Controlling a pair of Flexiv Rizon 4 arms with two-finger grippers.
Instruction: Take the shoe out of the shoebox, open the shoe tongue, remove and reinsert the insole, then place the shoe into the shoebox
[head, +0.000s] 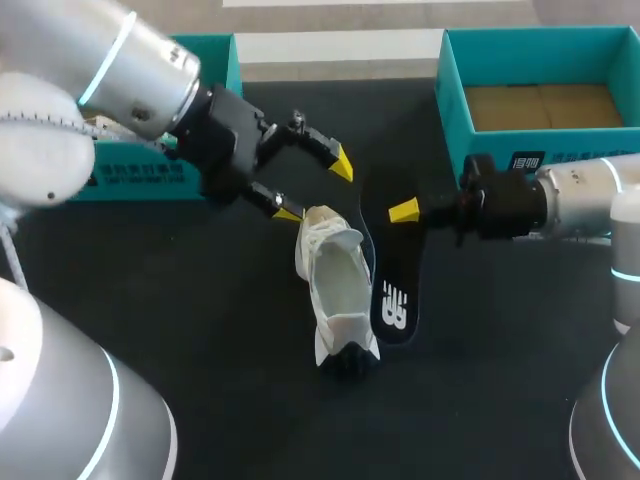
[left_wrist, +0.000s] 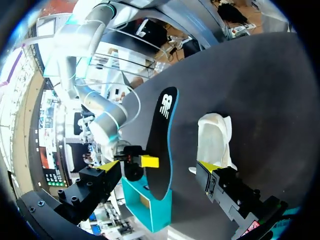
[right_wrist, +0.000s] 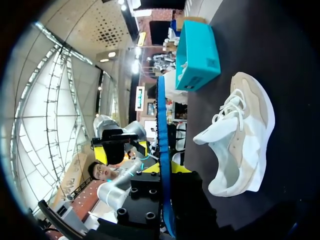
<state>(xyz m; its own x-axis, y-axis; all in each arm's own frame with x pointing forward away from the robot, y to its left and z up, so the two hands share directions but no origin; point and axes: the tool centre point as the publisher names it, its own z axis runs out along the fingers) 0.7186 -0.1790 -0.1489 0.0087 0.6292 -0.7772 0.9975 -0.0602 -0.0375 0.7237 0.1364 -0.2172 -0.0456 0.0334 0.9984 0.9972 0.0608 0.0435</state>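
A white shoe lies on the black table with its tongue pulled up. Right beside it, the black insole with a blue edge is held roughly level above the table. My right gripper is shut on the insole's far end. My left gripper is open above the shoe's far end, its lower finger close to the toe. From the left wrist, the insole and shoe show ahead of the wide-open left gripper. In the right wrist view the insole stands edge-on in the right gripper, the shoe beside it.
An open teal shoebox with a cardboard floor stands at the back right. A second teal box sits at the back left behind my left arm. Black tabletop lies bare in front of the shoe.
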